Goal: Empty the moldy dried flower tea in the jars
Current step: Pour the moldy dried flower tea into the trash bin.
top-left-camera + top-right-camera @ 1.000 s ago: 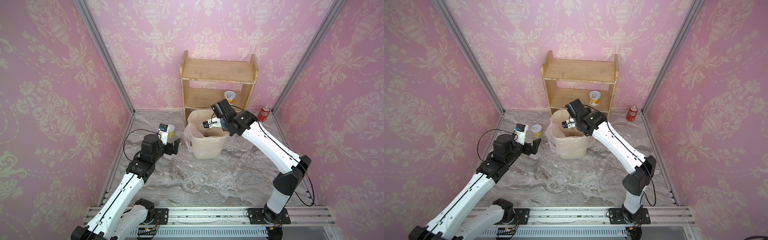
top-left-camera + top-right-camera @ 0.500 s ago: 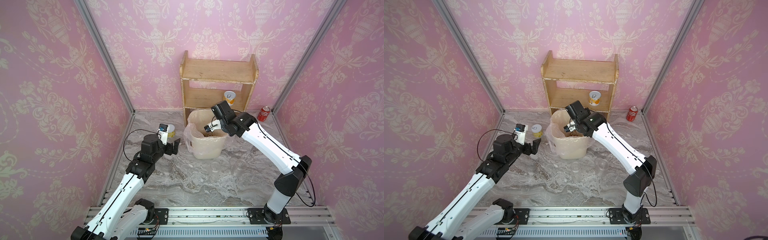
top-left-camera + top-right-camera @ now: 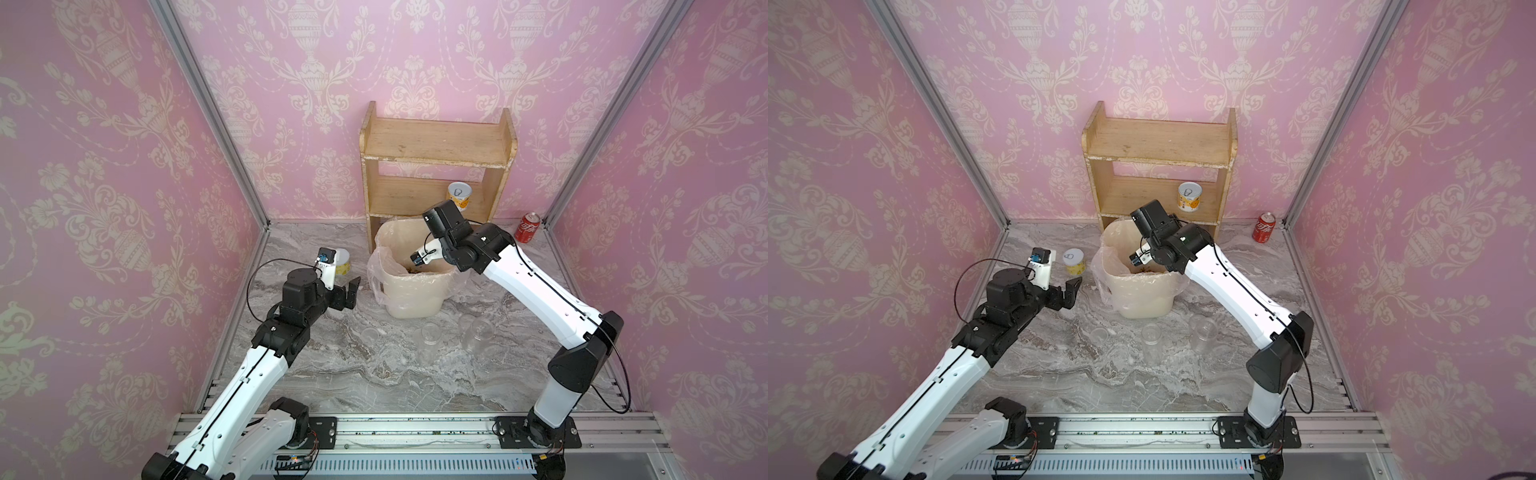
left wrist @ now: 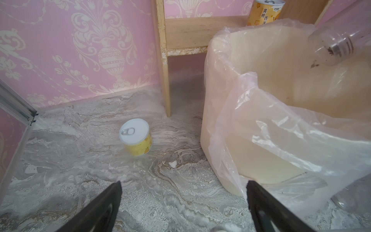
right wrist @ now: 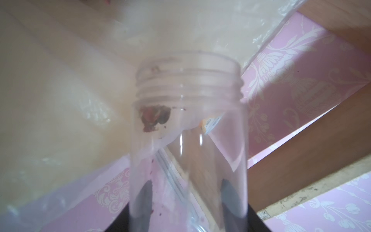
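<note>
Jar (image 5: pixel 186 140) gripped by right end effector (image 5: pixel 186 192) over bin (image 3: pixel 411 299), left end effector (image 4: pixel 183 182) gaping empty

Left end effector (image 4: pixel 183 182) hovers low with jaws wide apart; right end effector (image 5: pixel 187 200) grips, angled downward.

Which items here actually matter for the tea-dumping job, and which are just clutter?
Job:
- held jar in the right gripper, mouth tipped into the lined bin
- tea remnant inside it
- standing clear jars

Clutter:
- loose yellow tin
- shelved yellow tin
- wooden shelf
- cola can
</note>
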Controlling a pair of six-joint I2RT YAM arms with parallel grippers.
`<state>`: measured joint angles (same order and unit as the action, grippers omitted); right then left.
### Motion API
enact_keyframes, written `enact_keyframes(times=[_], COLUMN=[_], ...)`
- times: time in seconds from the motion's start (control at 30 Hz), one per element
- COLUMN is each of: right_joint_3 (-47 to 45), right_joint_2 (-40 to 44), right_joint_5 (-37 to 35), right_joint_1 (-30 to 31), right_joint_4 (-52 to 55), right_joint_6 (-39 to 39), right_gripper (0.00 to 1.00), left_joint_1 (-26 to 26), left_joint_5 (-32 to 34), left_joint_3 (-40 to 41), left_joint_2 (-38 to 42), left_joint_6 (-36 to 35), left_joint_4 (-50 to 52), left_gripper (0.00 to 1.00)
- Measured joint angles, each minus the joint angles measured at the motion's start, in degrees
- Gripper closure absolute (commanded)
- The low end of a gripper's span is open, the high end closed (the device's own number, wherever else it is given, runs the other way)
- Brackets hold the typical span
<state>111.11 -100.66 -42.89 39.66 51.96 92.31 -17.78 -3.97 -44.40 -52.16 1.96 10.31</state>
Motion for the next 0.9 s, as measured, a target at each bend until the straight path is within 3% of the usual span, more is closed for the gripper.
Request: enact_keyframes(times=[0.9], right_joint_3=[-3.87], right_joint_2=[-1.97], right_joint_5=[2.75], right_joint_1=[0.81], right_joint_4=[-0.52], right_joint_6=[0.90], right_gripper=[1.00], left_joint_1=[0.00], left_joint_5=[-0.02], left_joint_3=[0.55], left_joint_2=[0.83], left_joint_6=[0.00], left_joint_4=[-0.02], left_gripper=[0.01])
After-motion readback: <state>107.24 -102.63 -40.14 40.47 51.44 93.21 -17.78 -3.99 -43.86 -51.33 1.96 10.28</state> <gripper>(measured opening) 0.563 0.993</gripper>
